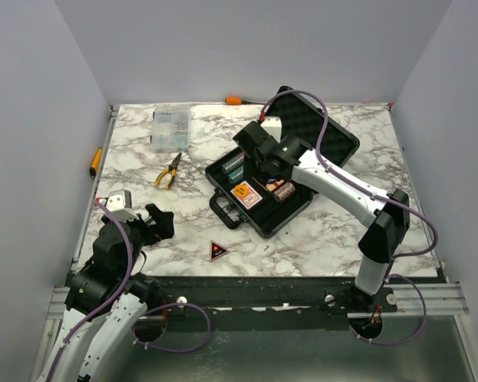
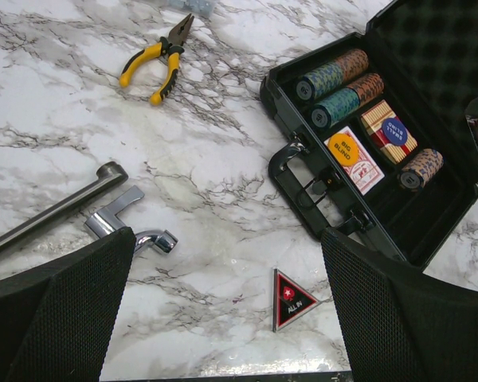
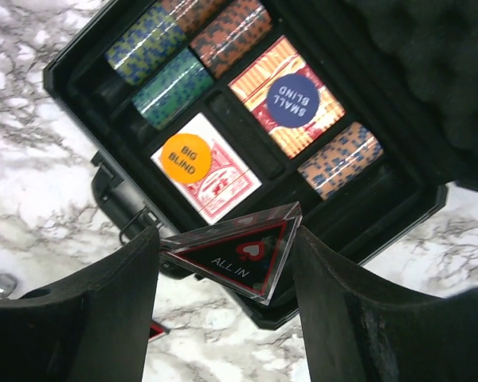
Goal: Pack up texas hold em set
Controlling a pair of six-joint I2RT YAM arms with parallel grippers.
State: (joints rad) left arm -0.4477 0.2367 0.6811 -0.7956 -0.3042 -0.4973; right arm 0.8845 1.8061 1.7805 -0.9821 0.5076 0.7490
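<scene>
right tool (image 3: 223, 247) clamped on all-in triangle (image 3: 233, 255), held above the open case (image 3: 68, 79) (near its middle) | left tool (image 2: 227, 235) spread wide, empty | second triangle (image 2: 292, 298) seen on bench (image 2: 64, 79) | risk: if released tilted, triangle could be bounced off the rim

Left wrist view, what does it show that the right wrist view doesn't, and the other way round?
Only the left wrist: the pliers, the open left gripper, and the loose triangle in full, flat on the table. Only the right wrist: the right gripper pinching a second triangle marked ALL IN. Both: the open case, its chip stacks, and the BIG BLIND button and SMALL BLIND button on the decks.
</scene>
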